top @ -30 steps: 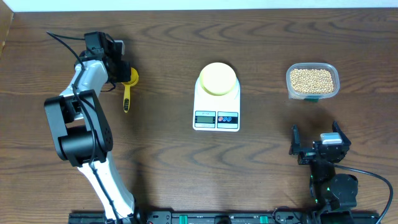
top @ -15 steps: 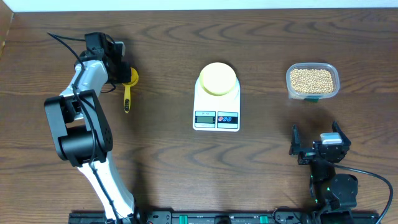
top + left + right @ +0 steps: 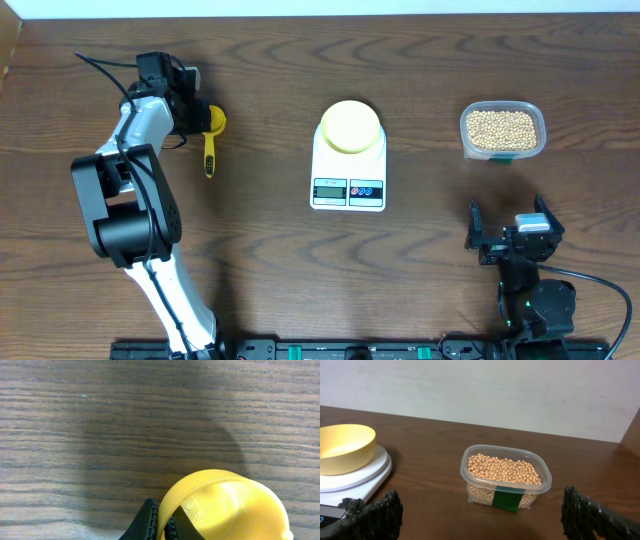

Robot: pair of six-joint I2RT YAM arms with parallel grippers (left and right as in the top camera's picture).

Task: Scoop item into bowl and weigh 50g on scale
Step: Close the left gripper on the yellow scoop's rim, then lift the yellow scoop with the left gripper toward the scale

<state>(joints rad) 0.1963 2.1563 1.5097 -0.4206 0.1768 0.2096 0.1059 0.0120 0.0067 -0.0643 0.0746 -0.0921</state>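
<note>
The tan beans [image 3: 502, 128] fill a clear plastic tub [image 3: 466, 137] at the right; they also show in the right wrist view [image 3: 504, 469]. The pale yellow bowl [image 3: 350, 126] sits on the white scale [image 3: 348, 178], seen too in the right wrist view [image 3: 342, 446]. My left gripper [image 3: 166, 527] is shut on the rim of the bright yellow scoop [image 3: 230, 507], at the far left of the table [image 3: 208, 138]. My right gripper [image 3: 480, 510] is open and empty, near the table's front edge, facing the tub.
The tub carries a green label [image 3: 507, 499] on its near side. The scale's display and two buttons [image 3: 348, 190] face the front. A wall rises behind the table's far edge [image 3: 480, 390].
The yellow scoop has shifted slightly to the right, its handle swinging a little, with my left gripper on it. The right arm has not moved.
</note>
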